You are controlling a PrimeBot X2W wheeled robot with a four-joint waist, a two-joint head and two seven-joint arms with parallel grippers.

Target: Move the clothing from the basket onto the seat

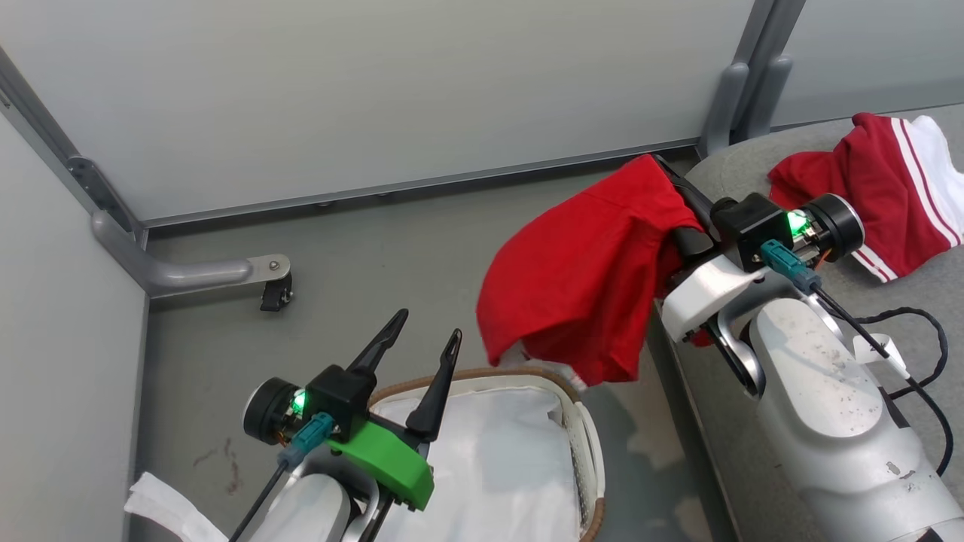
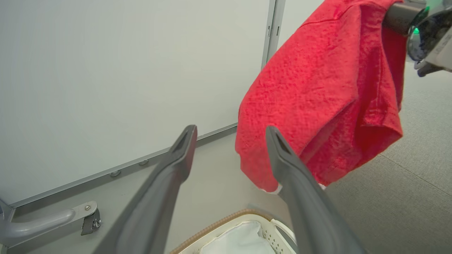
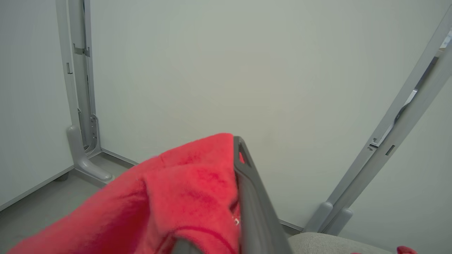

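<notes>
The right gripper [image 1: 678, 184] was pinched shut on a red shirt [image 1: 580, 278]. The shirt hung long and loose from its fingers, up in the air. Its bottom edge hung just above the far rim of the basket [image 1: 587, 429]. A white sheet [image 1: 489, 459] lay inside the basket.

The seat [image 1: 730, 169] was right beside the shirt, on the robot's right side. The right arm reached across its edge. So I think the shirt needed to go to the right and then be let go.

A second red piece [image 1: 866, 188] with white stripes lay on the seat, farther along. The left gripper [image 1: 429, 324] was over the basket, wide open, holding nothing.
</notes>
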